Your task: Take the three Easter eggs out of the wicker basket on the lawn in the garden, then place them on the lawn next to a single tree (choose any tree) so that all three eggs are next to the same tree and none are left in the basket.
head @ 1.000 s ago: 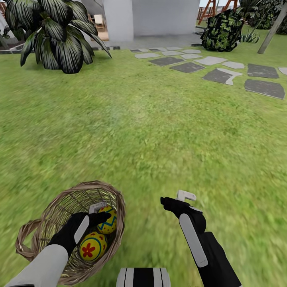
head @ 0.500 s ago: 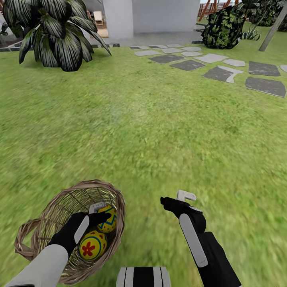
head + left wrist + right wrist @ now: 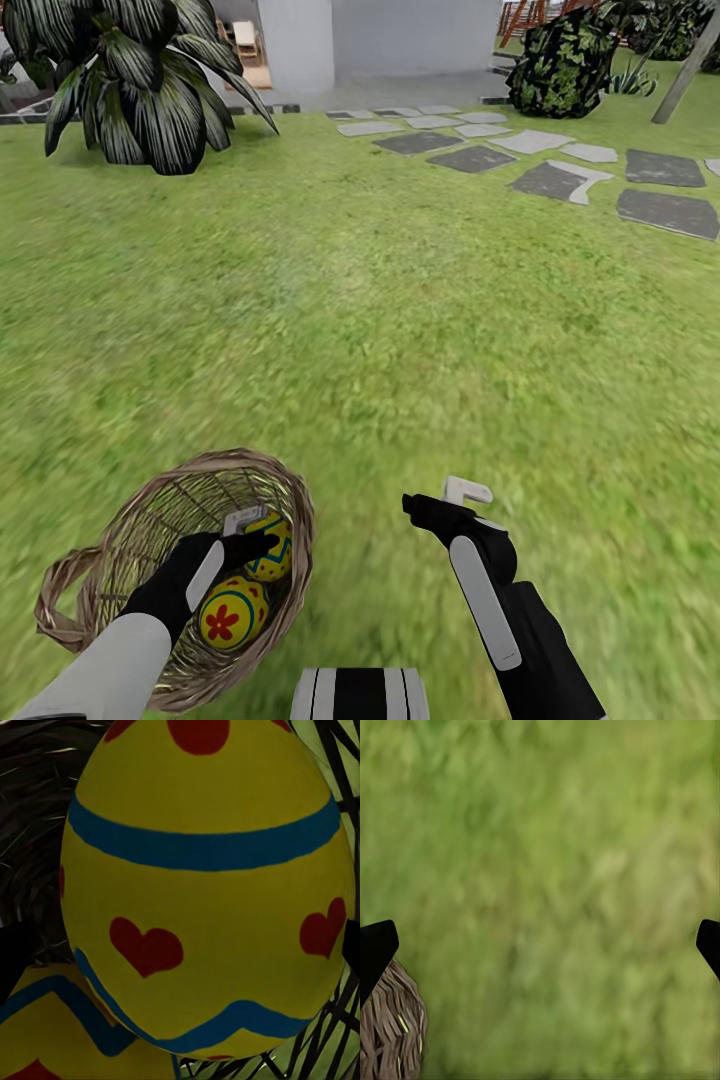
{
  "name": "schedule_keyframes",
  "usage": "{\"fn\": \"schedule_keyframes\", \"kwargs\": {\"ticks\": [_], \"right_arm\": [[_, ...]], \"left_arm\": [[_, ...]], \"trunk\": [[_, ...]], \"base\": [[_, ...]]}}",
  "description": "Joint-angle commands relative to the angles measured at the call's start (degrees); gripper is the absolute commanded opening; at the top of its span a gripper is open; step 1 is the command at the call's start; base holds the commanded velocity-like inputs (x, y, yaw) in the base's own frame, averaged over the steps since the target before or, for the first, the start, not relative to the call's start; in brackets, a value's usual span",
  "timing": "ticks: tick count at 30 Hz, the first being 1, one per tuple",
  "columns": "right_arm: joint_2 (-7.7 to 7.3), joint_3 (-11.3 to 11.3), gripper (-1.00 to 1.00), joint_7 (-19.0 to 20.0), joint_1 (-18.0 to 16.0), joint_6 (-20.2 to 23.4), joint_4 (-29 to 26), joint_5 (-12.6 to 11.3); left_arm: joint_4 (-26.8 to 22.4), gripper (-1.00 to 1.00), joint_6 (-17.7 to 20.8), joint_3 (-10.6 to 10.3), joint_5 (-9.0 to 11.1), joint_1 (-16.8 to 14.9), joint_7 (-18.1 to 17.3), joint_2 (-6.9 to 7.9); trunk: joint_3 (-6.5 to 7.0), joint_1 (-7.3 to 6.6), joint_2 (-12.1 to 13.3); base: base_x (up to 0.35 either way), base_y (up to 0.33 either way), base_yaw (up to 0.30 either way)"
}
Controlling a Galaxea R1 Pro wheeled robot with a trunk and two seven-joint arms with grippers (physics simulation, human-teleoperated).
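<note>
At about seven o'clock in the head view, the round basket of open-woven tan wicker point(image 3: 150, 530) lies on the mottled green lawn point(image 3: 400, 330), its mouth tipped toward the robot. The left claw point(image 3: 250, 535) reaches inside, its fingers either side of a yellow egg banded in blue point(image 3: 268, 550); the left wrist view shows dark fingertips at both flanks of that egg point(image 3: 202, 885), but whether they are pressing it I cannot tell. A second yellow egg with a red flower point(image 3: 230, 615) sits just below, touching or nearly so. At five o'clock the right claw point(image 3: 445, 500) hangs spread apart, holding nothing. The smooth, rounded egg may squirt free under an off-centre squeeze, or lifting may drag the light basket.
</note>
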Motion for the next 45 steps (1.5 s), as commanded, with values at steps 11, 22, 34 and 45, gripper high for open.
{"fn": "schedule_keyframes", "kwargs": {"ticks": [11,22,34,45], "right_arm": [[0.00,0.23,1.00,-0.62,-0.04,0.08,-0.10,-0.59],[0.03,0.23,1.00,-0.59,-0.05,0.08,-0.09,-0.59],[0.01,0.24,1.00,-0.57,-0.05,0.08,-0.10,-0.59],[0.08,0.32,1.00,-0.57,-0.01,0.08,-0.10,-0.59]], "left_arm": [[-0.05,1.00,0.35,0.24,0.02,-0.01,-0.29,-0.02],[-0.05,1.00,0.35,0.24,0.02,-0.01,-0.30,-0.02],[-0.07,1.00,0.35,0.24,0.02,-0.01,-0.33,-0.02],[-0.02,1.00,-0.83,0.24,-3.17,0.02,-7.05,0.23]], "trunk": [[-0.43,-0.01,-0.02],[-0.67,-0.01,-0.02],[-0.75,-0.01,-0.02],[-0.75,-0.01,-0.02]], "base": [[0.000,0.000,0.000],[0.000,0.000,0.000],[0.000,0.000,0.000],[0.000,0.000,0.000]]}}
